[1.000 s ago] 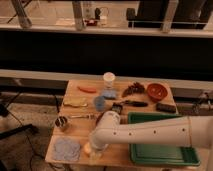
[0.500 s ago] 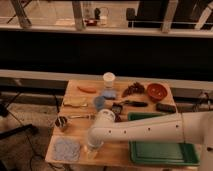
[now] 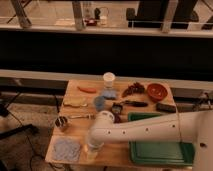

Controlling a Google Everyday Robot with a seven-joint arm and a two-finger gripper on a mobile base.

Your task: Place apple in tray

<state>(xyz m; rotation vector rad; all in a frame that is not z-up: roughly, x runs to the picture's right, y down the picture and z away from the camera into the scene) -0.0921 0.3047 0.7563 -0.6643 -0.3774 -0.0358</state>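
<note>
Item: gripper point(image 3: 94, 146), one, at the end of the white arm point(image 3: 150, 129), pointing down over the front-left part of the wooden table point(image 3: 75, 112), just right of the blue cloth point(image 3: 67, 149) and well apart from the tray point(image 3: 160, 152). Grip state: cannot be told from this view, the tip being too indistinct. Item: apple point(image 3: 92, 154), presumed to be the pale yellowish patch directly at the gripper's lower end, near the table's front edge; mostly hidden, so held or merely touched cannot be said. Not in the tray. Item: tray, green, rimmed, at the front-right corner, partly crossed by the arm, no fruit visible inside. Change over the last second: slight only. Elbow and wrist edged a little to the left, then settled; gripper kept over the same spot, seemingly a touch lower than half a second ago. No lift, no travel toward the tray. Nothing else displaced: carrot point(image 3: 87, 89), white cup point(image 3: 108, 79), red bowl point(image 3: 157, 91), metal cup point(image 3: 61, 122) all where they stood. Reading for the task: grasp phase, judged to be closing in on or settling over the fruit; carrying and release remain to be done. Next need, as a judgement: secure hold, lift, then a long sweep rightward over the tray rim.
</note>
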